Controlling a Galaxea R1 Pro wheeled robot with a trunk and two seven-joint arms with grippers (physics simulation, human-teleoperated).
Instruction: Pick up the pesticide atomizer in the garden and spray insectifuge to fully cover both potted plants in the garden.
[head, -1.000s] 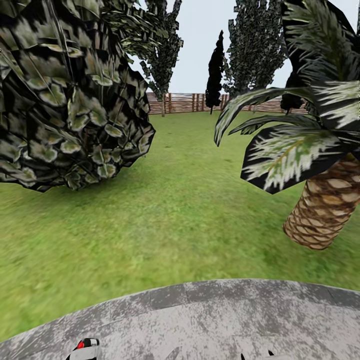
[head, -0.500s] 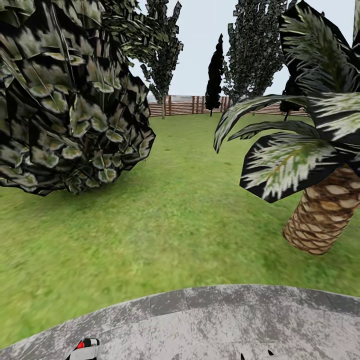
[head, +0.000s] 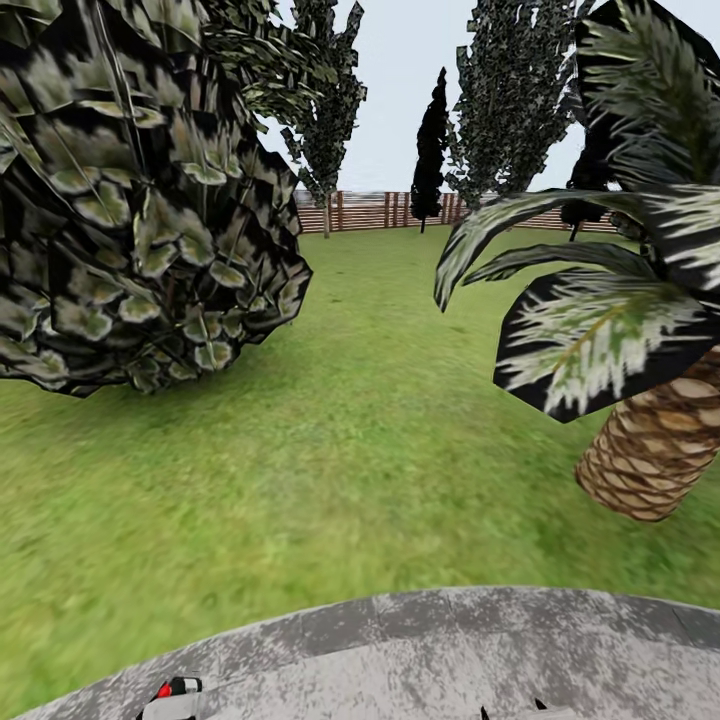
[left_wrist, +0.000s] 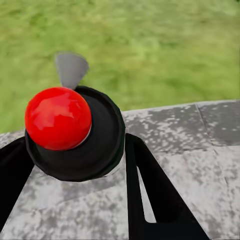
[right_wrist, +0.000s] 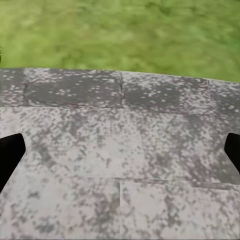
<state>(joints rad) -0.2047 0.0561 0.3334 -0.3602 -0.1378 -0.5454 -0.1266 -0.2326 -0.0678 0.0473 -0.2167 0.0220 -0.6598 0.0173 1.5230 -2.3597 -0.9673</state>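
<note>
In the left wrist view the pesticide atomizer (left_wrist: 75, 132), a round black body with a glossy red ball on top, sits between two black fingers (left_wrist: 145, 190). My left gripper (left_wrist: 75, 165) is shut on it, above the grey paving. The head view shows the atomizer's red spot (head: 163, 690) at the bottom left, where the left gripper (head: 172, 702) pokes in. My right gripper (right_wrist: 120, 150) is open, fingers wide apart over bare paving, its tips (head: 512, 712) showing at the bottom edge. The potted plants are out of view. The garden lawn (head: 350, 450) spreads ahead.
I stand on the round grey paved patch (head: 450, 650), whose curved edge meets the grass just ahead. A large dark broad-leaved shrub (head: 130, 200) looms at the left. A palm trunk (head: 650, 450) with drooping fronds stands at the right. The brown slatted fence (head: 380, 208) and tall trees close the far end.
The whole head picture has shifted a little: the paving's edge now lies lower and the palm sits slightly further right, so the camera has moved. Both grippers keep their places.
</note>
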